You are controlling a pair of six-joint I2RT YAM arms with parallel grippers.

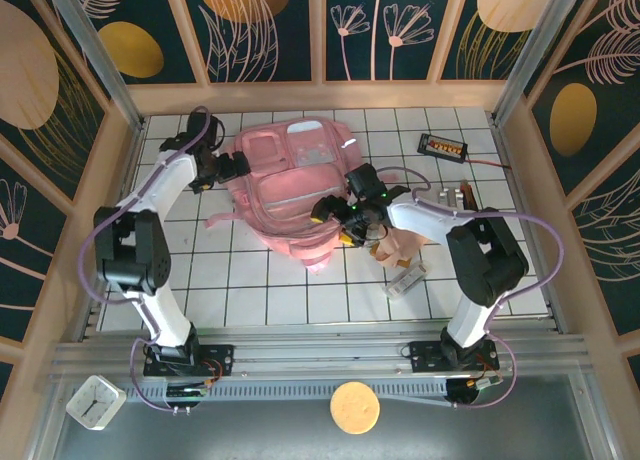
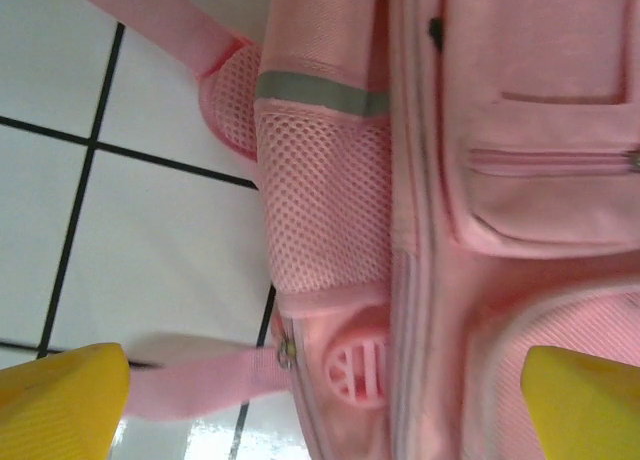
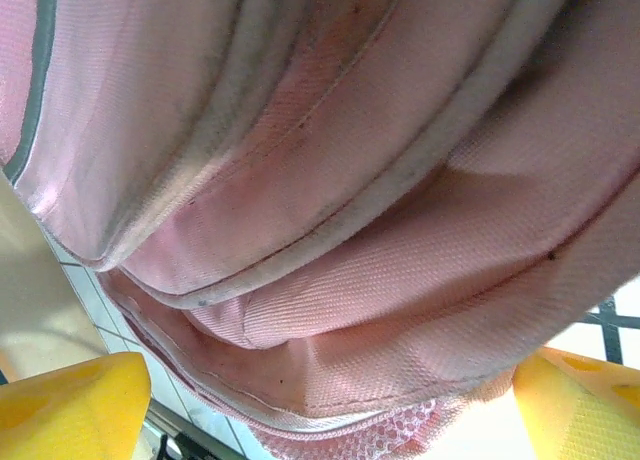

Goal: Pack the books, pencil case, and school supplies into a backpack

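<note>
Backpack (image 1: pixel 290 185), pink, lies flat on the white tiled table (image 1: pixel 260 290), toward the back and a little left of centre, straps trailing onto the tiles on its near side. Left wrist view: mesh side pocket (image 2: pixel 320 210) under a grey reflective strip (image 2: pixel 320 92), a zipped front pocket (image 2: pixel 550 160) to its right, two pink straps (image 2: pixel 200 385) running out over the tiles. Left gripper (image 2: pixel 320 405) sits at the pack's left edge, yellow fingers spread wide, nothing between them but the pack's side below; no pinch. Right gripper (image 3: pixel 325 410) is at the pack's near-right side, nose close to the bulging pink fabric and its piped seams; fingers likewise wide apart, fabric not squeezed. Pencil case (image 1: pixel 400 245), beige-pink pouch, lies just right of the pack, partly under the right arm. Whitish-grey block (image 1: pixel 405 280) lies just in front of the pouch. Black gadget with orange digits (image 1: pixel 443 146) at back right, well apart from the pack. White clock (image 1: pixel 95 402) and orange disc (image 1: pixel 354 407) sit on the near ledge beyond the arm bases.
</note>
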